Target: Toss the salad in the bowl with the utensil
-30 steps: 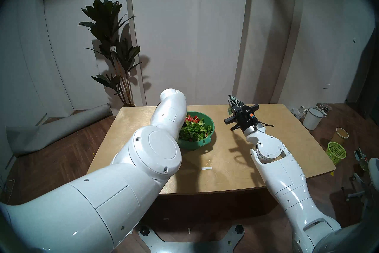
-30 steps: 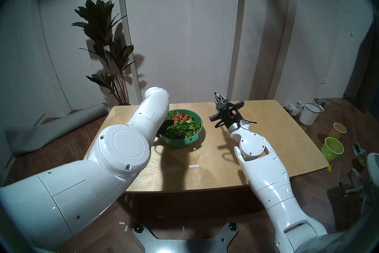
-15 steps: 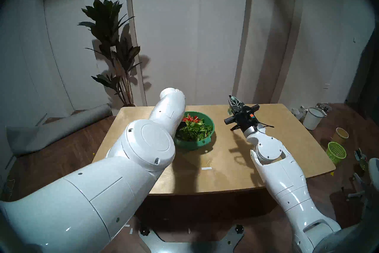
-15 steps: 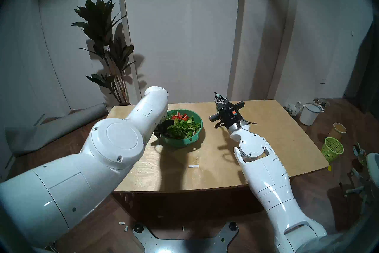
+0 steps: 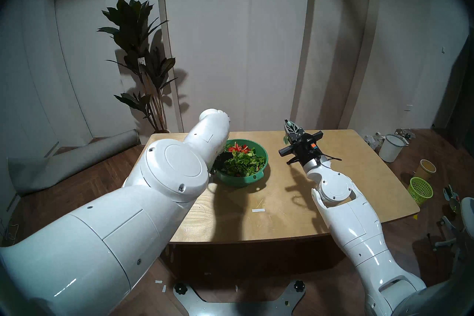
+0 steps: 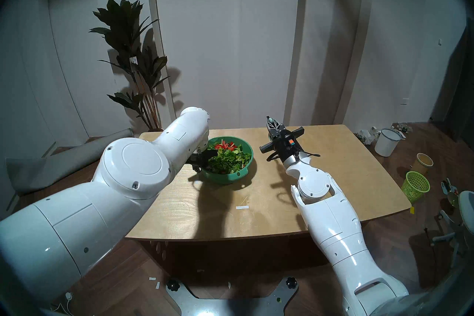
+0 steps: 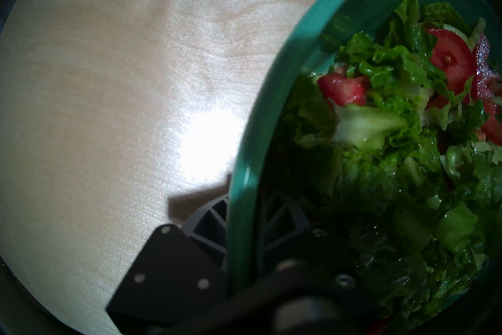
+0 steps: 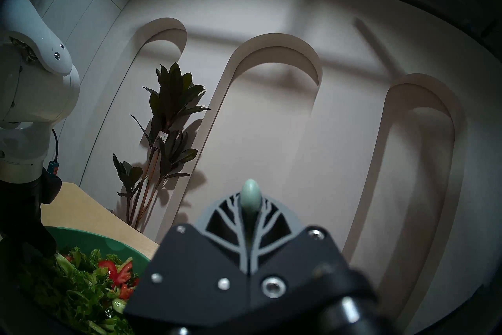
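The green bowl stands on the wooden table, filled with the salad of lettuce and tomato pieces. My left gripper is shut on the bowl's left rim: one finger lies outside the wall and the other inside against the leaves. My right gripper hovers above the table to the right of the bowl and is shut on the utensil. The utensil's pale mint rounded end shows at the fingertips, and its pale green blade shows below the fingers.
A strip of white tape lies on the table in front of the bowl. On the floor to the right stand a white bucket, a paper cup and a lime mesh basket. At back left are a plant and a rolled mat.
My left arm's elbow has swung to the left, uncovering the bowl's left side and the gripper on its rim. The bowl has stayed put. The right gripper has shifted slightly left.
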